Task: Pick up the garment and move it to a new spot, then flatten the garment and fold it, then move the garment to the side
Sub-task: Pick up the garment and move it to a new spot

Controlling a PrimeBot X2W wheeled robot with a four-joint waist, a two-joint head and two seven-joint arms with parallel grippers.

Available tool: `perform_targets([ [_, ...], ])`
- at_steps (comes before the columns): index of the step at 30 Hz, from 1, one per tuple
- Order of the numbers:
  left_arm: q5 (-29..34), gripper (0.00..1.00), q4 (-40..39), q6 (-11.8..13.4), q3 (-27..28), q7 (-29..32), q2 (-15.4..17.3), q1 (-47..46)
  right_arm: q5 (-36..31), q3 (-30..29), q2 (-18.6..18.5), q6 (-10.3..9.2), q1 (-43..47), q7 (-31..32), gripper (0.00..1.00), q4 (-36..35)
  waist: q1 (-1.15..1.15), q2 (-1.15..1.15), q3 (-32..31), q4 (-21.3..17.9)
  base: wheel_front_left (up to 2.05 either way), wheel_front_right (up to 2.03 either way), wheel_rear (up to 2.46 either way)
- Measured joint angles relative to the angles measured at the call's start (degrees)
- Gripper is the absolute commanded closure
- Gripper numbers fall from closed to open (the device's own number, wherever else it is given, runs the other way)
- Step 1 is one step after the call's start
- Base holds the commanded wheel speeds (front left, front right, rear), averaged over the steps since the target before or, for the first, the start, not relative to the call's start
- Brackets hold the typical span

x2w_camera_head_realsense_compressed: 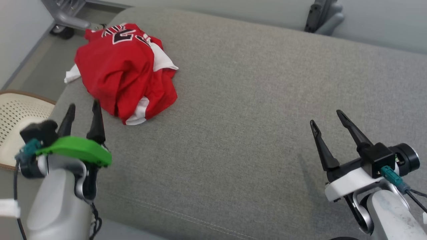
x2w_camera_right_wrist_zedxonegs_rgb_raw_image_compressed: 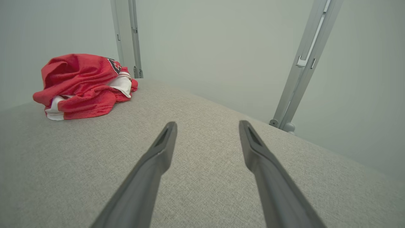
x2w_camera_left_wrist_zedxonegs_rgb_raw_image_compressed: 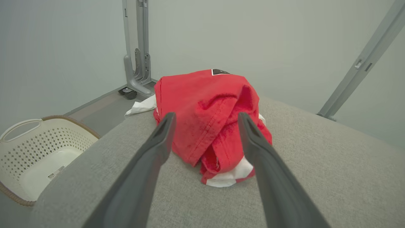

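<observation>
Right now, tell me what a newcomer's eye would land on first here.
The crumpled red jersey, heaped at the far left of the grey upholstered surface, jumps out. Next come the left pincer, open just short of the heap, and the right pincer, open at the near right.

Your left gripper [x2w_camera_head_realsense_compressed: 84, 104] ends in two long, dark fingers [x2w_camera_left_wrist_zedxonegs_rgb_raw_image_compressed: 148, 164] tapering to points, each with a slot-like recess near the tip. Behind them you have a bright green cover [x2w_camera_head_realsense_compressed: 75, 150], a teal plug [x2w_camera_head_realsense_compressed: 31, 145] and a black cable [x2w_camera_head_realsense_compressed: 96, 221], all on a pale grey forearm [x2w_camera_head_realsense_compressed: 55, 206]. Your right gripper [x2w_camera_head_realsense_compressed: 325, 116] has matching fingers. Its base is a white bracket [x2w_camera_head_realsense_compressed: 348, 183] with a black block [x2w_camera_head_realsense_compressed: 378, 160] and a second teal plug [x2w_camera_head_realsense_compressed: 391, 176], on a scuffed grey forearm [x2w_camera_head_realsense_compressed: 393, 213].
</observation>
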Motion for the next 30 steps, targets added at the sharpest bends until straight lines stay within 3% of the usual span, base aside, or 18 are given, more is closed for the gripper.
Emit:
perform_targets([
  [9, -9.7, 0.00, 13.0, 0.0, -5.5, 5.7, 5.0, -15.7, -0.2, 1.2, -1.5, 0.00, -3.6, 0.0, 0.00, 0.2, 0.00, 0.00, 10.9, -3.5, 0.00, 0.00, 0.00],
  [13, -9.2, 0.00, 20.8, 0.3, -5.3, 4.9, 7.5, -19.3, -0.3, 1.5, -1.4, -0.01, -4.6, 0.0, 0.00, 0.1, 0.01, 0.00, 13.9, -5.8, 0.00, 0.00, 0.00],
  [17, -9.0, 0.00, 25.9, 0.3, -5.9, 3.8, 7.5, -21.8, -0.4, 1.4, -1.1, 0.00, -4.7, 0.0, 0.00, 0.0, 0.01, 0.00, 15.4, -8.1, 0.00, 0.00, 0.00],
  [18, -8.9, 0.18, 27.0, 0.3, -6.0, 3.5, 7.5, -22.2, -0.4, 1.4, -1.0, -0.01, -4.7, 0.0, 0.00, 0.0, 0.00, 0.00, 15.7, -8.5, 0.00, 0.00, 0.00],
  [19, -8.9, 0.56, 27.8, 0.3, -6.3, 3.2, 7.5, -22.5, -0.4, 1.3, -0.8, 0.00, -4.7, 0.0, 0.00, 0.1, 0.01, 0.00, 15.8, -8.9, 0.00, 0.00, 0.00],
  [20, -8.9, 0.84, 28.5, 0.3, -6.4, 3.0, 7.5, -22.6, -0.4, 1.2, -0.6, 0.00, -4.6, 0.0, 0.00, 0.1, 0.00, 0.00, 15.9, -9.2, 0.00, 0.00, 0.00],
  [21, -8.9, 1.00, 29.0, 0.2, -6.6, 2.5, 7.4, -22.7, -0.4, 1.1, -0.4, 0.00, -4.5, 0.0, 0.00, 0.3, 0.01, 0.00, 15.8, -9.4, 0.00, 0.00, 0.00],
  [30, -8.7, 1.00, 27.5, 0.2, -6.6, -1.7, 10.3, -24.5, 0.1, 1.5, 1.6, -0.01, -2.8, 0.0, 0.00, 1.0, 0.00, 0.00, 11.9, -9.6, 0.00, 0.00, 0.00],
])
